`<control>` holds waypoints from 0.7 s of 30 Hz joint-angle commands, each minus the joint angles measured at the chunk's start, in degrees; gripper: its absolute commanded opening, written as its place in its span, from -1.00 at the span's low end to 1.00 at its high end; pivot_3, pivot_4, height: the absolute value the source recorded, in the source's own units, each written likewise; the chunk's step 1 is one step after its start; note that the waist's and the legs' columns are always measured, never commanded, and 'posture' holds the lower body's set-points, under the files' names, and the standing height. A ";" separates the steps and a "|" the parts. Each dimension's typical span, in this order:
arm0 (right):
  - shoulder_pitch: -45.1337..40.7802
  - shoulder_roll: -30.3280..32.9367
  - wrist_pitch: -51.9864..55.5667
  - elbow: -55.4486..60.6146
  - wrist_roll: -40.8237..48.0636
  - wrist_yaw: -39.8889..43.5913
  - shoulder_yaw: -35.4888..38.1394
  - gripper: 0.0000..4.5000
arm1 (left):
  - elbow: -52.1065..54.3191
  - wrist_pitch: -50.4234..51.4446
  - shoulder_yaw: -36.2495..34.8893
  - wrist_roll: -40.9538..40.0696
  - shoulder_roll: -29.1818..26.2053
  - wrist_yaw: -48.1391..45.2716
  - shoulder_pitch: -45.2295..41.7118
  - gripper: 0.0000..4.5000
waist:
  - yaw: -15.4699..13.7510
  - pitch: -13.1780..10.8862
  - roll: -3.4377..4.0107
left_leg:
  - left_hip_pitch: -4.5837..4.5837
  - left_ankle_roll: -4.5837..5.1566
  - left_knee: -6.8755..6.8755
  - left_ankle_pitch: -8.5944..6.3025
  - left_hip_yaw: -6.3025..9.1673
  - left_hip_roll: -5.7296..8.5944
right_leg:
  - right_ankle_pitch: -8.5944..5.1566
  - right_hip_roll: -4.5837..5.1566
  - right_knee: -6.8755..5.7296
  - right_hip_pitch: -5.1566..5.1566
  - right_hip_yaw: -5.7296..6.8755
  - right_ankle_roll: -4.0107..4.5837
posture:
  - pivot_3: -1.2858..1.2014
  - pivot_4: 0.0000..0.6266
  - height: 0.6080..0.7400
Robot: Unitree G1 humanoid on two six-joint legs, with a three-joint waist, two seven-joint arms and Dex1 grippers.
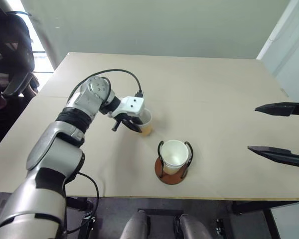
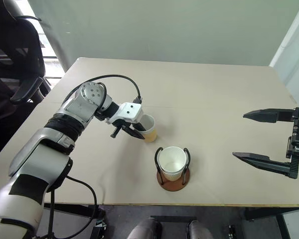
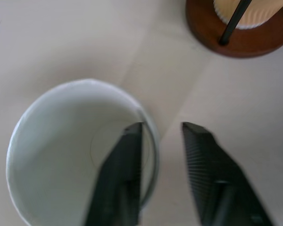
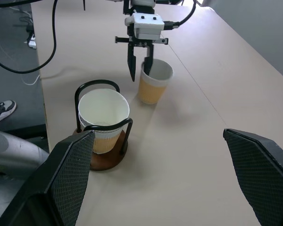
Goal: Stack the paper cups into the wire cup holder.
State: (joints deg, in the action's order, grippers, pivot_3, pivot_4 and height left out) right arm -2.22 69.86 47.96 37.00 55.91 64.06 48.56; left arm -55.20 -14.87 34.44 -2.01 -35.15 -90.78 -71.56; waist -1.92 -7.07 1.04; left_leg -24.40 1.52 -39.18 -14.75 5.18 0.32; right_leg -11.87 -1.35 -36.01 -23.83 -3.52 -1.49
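Cup (image 2: 148, 128) sits on the surface at 11 o'clock from the wire cup holder (image 2: 173, 181), which already carries a cup. My left hand's open fingers straddle its thin rim wall; light, crushable, so I'll squeeze gently. My right hand (image 2: 261, 137) is spread.

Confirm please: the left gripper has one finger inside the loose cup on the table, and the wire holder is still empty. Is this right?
Not entirely. The wire cup holder already holds stacked paper cups, as the right wrist view shows. The left gripper does have one finger inside the loose cup.
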 commanded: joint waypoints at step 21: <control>6.59 -1.04 -0.96 -3.69 -8.39 8.43 8.33 1.00 | 39.05 23.28 9.56 -47.67 -10.70 -1.72 -16.22 -0.98 | -0.62 -0.02 -0.06 | -0.07 0.36 0.01 -0.17 -0.50 0.17 | -0.05 0.40 0.08 -0.06 -0.01 -0.14 | 0.03 -0.52 1.00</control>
State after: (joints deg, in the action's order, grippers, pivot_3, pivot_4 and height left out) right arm 4.09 68.93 47.53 33.16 48.02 72.01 53.77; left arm -20.05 6.46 43.23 -43.18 -44.39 -90.85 -85.57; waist -2.54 -7.09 0.98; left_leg -24.42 1.88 -39.16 -14.92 4.61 0.48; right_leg -11.93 -0.95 -35.95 -23.87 -3.58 -1.65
